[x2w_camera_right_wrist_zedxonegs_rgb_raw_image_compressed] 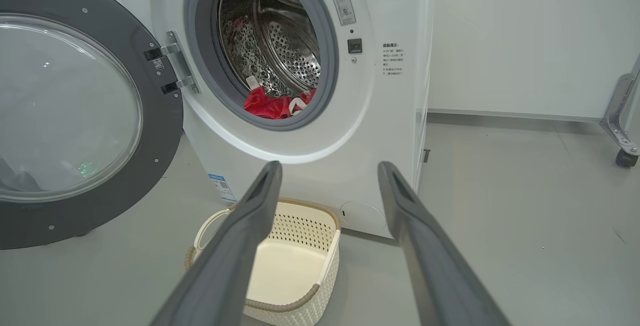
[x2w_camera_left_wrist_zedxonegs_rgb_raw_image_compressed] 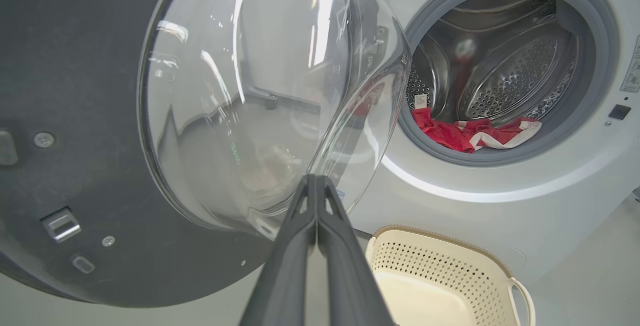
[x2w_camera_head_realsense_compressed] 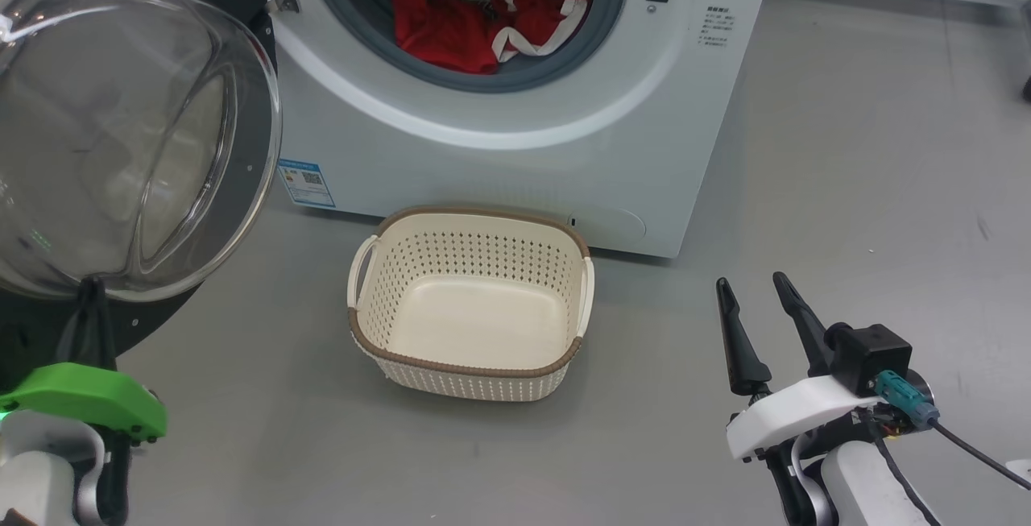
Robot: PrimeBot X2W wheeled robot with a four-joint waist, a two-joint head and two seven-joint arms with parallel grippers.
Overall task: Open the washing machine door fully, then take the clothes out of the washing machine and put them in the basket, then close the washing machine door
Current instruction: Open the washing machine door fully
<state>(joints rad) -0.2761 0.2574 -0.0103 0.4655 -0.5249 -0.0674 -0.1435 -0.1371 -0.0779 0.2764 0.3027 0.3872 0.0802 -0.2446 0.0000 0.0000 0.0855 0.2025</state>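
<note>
Washing machine door (x2w_camera_head_realsense_compressed: pixel 121 131) is hanging open, upper left | left end effector (x2w_camera_left_wrist_zedxonegs_rgb_raw_image_compressed: pixel 316 182) is hovering clenched, empty, at its glass bowl — push the rim steadily, not the glass | right end effector (x2w_camera_head_realsense_compressed: pixel 751 283) is waiting released, lower right

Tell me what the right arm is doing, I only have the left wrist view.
Observer: The right gripper hovers above bare floor to the right of the basket, fingers apart, holding nothing.
Operator: Basket empty? I see just one corner.
Observer: Yes, the head view shows its whole bottom bare.
Operator: How far open is the door?
Observer: In the right wrist view the door stands wide open on its hinges, well off the machine's front.
</note>
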